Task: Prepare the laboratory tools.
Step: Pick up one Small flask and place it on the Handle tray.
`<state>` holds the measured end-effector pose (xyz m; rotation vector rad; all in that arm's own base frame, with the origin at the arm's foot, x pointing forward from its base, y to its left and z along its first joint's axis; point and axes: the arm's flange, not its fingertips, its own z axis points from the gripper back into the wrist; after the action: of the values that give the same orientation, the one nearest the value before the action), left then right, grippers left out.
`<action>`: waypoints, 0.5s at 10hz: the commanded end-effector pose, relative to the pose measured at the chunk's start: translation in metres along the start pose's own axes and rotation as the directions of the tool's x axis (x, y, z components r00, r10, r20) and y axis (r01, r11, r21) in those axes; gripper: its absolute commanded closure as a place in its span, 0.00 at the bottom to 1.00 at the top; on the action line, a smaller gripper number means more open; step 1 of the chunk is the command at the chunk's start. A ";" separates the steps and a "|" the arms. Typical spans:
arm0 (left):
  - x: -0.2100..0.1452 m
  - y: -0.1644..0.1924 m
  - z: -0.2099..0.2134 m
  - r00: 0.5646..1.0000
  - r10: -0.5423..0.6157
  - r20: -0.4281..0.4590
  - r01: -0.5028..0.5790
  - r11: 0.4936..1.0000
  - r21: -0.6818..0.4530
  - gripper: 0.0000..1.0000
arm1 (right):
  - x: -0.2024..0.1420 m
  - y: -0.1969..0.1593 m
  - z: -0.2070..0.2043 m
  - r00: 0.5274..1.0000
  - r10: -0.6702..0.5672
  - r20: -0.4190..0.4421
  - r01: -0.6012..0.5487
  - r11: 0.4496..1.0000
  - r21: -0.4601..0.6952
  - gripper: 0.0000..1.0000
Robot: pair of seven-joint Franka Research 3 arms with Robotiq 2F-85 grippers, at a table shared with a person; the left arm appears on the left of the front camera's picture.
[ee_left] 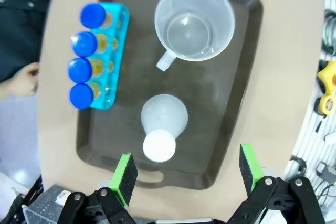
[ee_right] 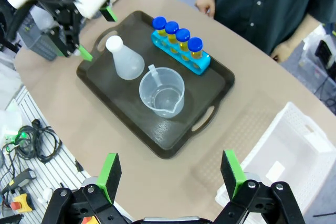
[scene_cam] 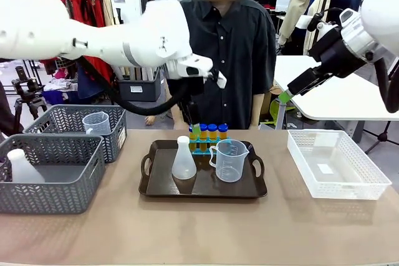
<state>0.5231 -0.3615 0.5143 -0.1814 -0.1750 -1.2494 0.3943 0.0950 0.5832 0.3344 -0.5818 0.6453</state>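
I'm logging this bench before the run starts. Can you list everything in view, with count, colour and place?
tubes: four, amber with blue caps, in the rack
rack: one, blue, on the tray
beaker: one, clear, on the tray
flask: one, translucent white, on the tray
tray: one, dark brown, table centre
grey baskets: two, left, holding another beaker and flask
white basket: one, right
left end effector: open, above the tray
right end effector: open, raised

Your front view faces across the table (scene_cam: 199, 228) toward the person, level and near. Your left wrist view looks straight down, close over the tray (ee_left: 247, 93). Your right wrist view looks down obliquely from higher. All three share the tray.
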 end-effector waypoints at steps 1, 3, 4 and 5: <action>-0.030 -0.003 0.035 0.998 0.011 0.062 -0.011 1.000 0.008 0.00 | 0.000 0.000 0.001 1.000 -0.002 0.005 0.002 1.000 0.009 0.00; -0.058 -0.007 0.089 0.985 0.032 0.169 -0.036 0.999 0.021 0.00 | 0.000 0.000 0.001 1.000 -0.002 0.005 0.002 1.000 0.009 0.00; -0.074 -0.006 0.118 0.974 0.046 0.224 -0.064 0.995 0.076 0.00 | 0.000 0.000 0.001 1.000 -0.002 0.005 0.002 1.000 0.009 0.00; -0.090 -0.007 0.142 0.961 0.067 0.267 -0.103 0.987 0.121 0.00 | 0.000 0.000 0.001 1.000 -0.002 0.005 0.002 1.000 0.009 0.00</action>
<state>0.5025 -0.2714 0.6359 -0.2403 -0.4061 -1.1290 0.3943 0.0950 0.5832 0.3344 -0.5818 0.6452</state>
